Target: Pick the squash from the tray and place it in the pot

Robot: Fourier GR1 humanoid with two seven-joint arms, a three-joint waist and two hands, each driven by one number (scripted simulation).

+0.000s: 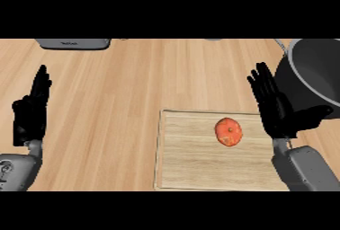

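While it lies alone on the wooden tray (192, 152), the squash (228, 131) shows us an orange-red, oval body with a small dark spot near its middle and a paler, yellowish patch at its lower end. It sits in the tray's upper middle part, with bare wood all round it. Its long axis runs nearly up and down in the head view, tilted a little so that the top end leans to the right; we cannot tell which end is the stem.

Just right of the squash we see our right hand (275, 112), black, with fingers straight and together pointing away from us and the thumb spread out to the right toward the pot. It holds nothing and does not touch the squash; it stands over the tray's right edge. The dark grey pot (312, 67) with its pale rim stands at the upper right, just beyond that hand.

Our left hand (32, 112) shows near the view's left edge, fingers up and straight, holding nothing, well apart from the tray. A grey appliance (73, 43) sits at the counter's (133, 81) far edge, upper left.
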